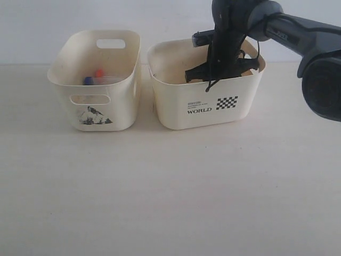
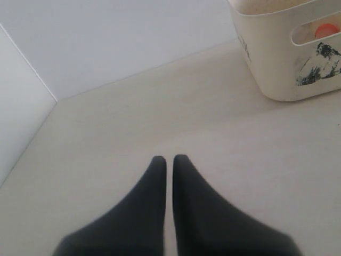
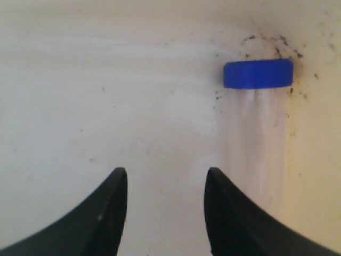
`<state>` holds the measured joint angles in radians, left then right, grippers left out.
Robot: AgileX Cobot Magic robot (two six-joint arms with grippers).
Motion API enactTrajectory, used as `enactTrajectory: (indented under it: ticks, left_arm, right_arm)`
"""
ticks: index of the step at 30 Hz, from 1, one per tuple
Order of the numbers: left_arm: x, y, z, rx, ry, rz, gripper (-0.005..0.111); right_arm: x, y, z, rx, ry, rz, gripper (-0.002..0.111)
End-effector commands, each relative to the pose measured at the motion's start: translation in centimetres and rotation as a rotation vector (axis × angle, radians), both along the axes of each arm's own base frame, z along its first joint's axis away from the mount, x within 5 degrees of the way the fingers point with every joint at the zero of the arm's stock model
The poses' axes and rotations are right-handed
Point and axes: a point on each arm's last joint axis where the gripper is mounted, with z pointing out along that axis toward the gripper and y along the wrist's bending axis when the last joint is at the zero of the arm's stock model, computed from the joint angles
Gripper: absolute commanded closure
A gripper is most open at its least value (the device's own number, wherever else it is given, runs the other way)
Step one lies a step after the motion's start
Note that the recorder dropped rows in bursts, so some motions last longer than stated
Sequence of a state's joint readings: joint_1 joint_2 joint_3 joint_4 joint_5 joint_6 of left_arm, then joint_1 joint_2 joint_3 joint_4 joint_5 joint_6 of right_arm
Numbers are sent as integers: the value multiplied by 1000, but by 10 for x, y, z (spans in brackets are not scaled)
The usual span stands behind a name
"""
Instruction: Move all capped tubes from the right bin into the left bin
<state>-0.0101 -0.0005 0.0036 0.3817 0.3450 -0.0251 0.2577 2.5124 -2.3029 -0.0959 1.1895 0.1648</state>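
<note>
- Worktop (image 1: 170, 202) lay bare in the foreground as I watched my right end effector (image 1: 221, 72) reach down inside the right bin (image 1: 208, 114).
- Its jaws stood partly open and gripped nothing. My left end effector (image 2: 169, 157) hung closed and empty over the worktop, near the left bin (image 1: 128, 80).
- One blue-capped tube (image 3: 261, 133) lay on the right bin's floor against the wall, just beside one finger and outside the jaws.
- A blue cap (image 1: 88, 80) and an orange-red cap (image 1: 99, 73) showed inside the left bin.
- I judged the tube light, stiff and smooth, apt to roll or slip. A hold across the barrel just under its cap (image 3: 258, 73) looked safest, though the wall crowded one finger.
</note>
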Motion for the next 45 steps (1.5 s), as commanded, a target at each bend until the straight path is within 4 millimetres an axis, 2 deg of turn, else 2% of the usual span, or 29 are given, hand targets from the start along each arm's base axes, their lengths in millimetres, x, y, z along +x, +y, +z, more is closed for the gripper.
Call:
enactTrajectory:
  ticks: [1,7,19,35,41,45]
  left_arm:
    - [0,0,2,-8,-8,1,102]
    - [0,0,2,-8,-8,1,102]
    - [0,0,2,-8,-8,1,102]
    - [0,0,2,-8,-8,1,102]
    - [0,0,2,-8,-8,1,102]
    - [0,0,2,-8,-8,1,102]
  right_arm:
    - [2,4,17,-28,-79,83,64]
    - [-2,-5,17,-153,-32,91,64]
    - [-1,-9,18,-221,-33,172,64]
    - [0,-12,19,-264,-41,176,64]
    - [-1,-9,18,-222,-33,169,64]
    - [-5,6,16,-157,-22,182,64]
